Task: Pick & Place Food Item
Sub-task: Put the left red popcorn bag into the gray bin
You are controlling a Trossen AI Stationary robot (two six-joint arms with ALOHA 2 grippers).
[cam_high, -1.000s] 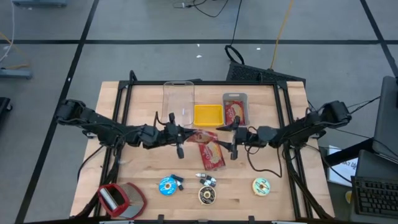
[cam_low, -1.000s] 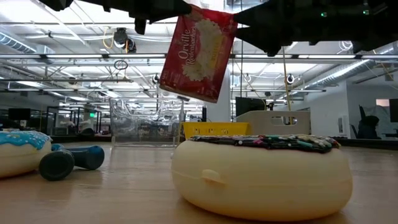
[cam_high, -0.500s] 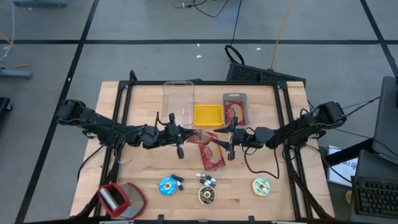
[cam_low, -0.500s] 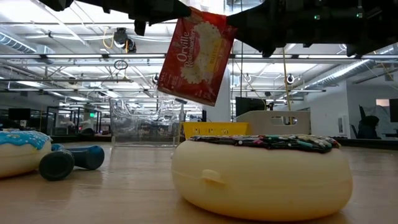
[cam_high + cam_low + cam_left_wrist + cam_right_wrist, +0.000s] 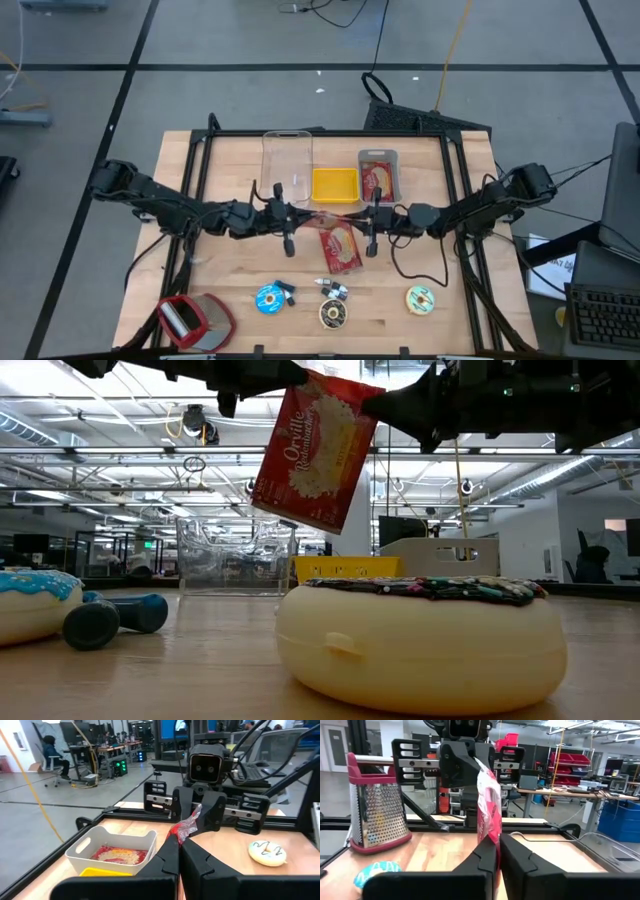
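Observation:
A red popcorn bag (image 5: 315, 450) hangs in the air above the table's middle, tilted, between my two grippers; the high view shows another bag (image 5: 338, 246) below them, lying on the table. My left gripper (image 5: 302, 216) comes from the table's left and is shut on one upper end. My right gripper (image 5: 360, 220) comes from the right and is shut on the other. Both point about level, facing each other. My left gripper pinches the bag's crimped top edge (image 5: 181, 831) between its two fingers, level from the table's left. The bag hangs below the fingers, clear of the table. My right gripper pinches the bag's upper edge at the opposite corner (image 5: 490, 836) between its two fingers, level from the table's right. The bag stands edge-on before it and hangs tilted, lifted clear.
At the back stand a clear tub (image 5: 287, 160), a yellow tray (image 5: 334, 184) and a grey bin (image 5: 378, 175) with another bag. Near the front lie a blue donut (image 5: 270, 298), a dark-topped donut (image 5: 334, 313), a cream donut (image 5: 419, 299), a small dumbbell (image 5: 287, 291) and a grater (image 5: 190, 320).
My right gripper has closed in a little toward the table's left and has shut on the bag's upper right corner. The bag has stayed hanging from my left gripper and has tilted slightly.

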